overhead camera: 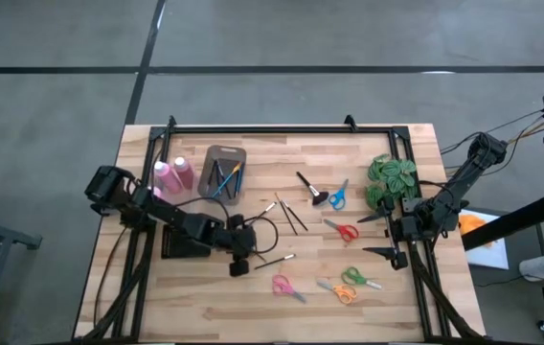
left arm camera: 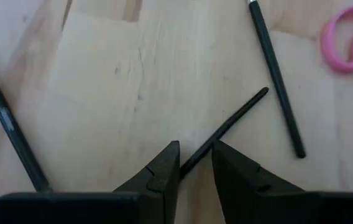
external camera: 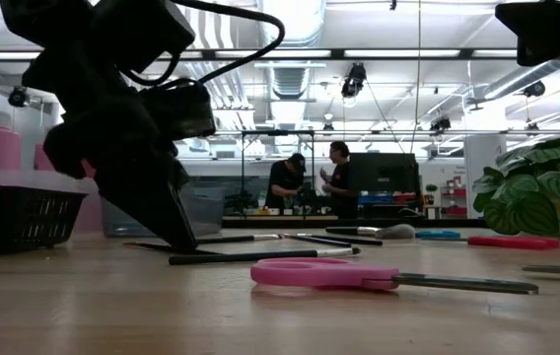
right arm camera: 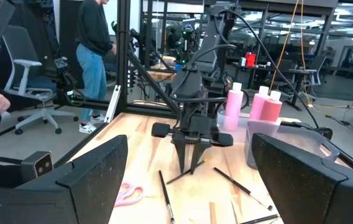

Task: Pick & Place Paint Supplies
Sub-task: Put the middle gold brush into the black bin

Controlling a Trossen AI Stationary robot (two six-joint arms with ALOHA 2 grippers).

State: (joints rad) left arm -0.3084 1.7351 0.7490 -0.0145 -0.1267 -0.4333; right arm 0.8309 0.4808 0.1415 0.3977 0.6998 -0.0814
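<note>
Left gripper (overhead camera: pixel 239 265) is down on the counter (overhead camera: pixel 195 307) left of centre, fingers (left arm camera: pixel 164 171) at a narrow gap straddling the end of a thin black paintbrush (left arm camera: pixel 223 132); fingers not yet closed on it. Brush lies flat, long axis diagonal, free end pointing away from the gripper toward the right edge. A second black brush (left arm camera: pixel 276 78) lies close beside it, not touching, at a crossing angle.

Far-left corner area: pink bottles with white caps (overhead camera: pixel 173 173) stand upright at the far-left side, just left of a grey bin (overhead camera: pixel 222 173) that holds several brushes lying along the bin's length, roughly far-near.

Centre: a few thin brushes (overhead camera: pixel 288 215) lie loose, fanned, axes running roughly far-near with a slant. Stubby black brush (overhead camera: pixel 310 189) sits beyond them, diagonal, head toward the right edge.

Scissors scattered: blue (overhead camera: pixel 337 195), red (overhead camera: pixel 342 230), pink (overhead camera: pixel 285 287), green (overhead camera: pixel 356 278), orange (overhead camera: pixel 339 291).

Right gripper (overhead camera: pixel 383 236) is parked at the right edge beside the leafy plant (overhead camera: pixel 391 179), fingers spread wide, holding nothing.
</note>
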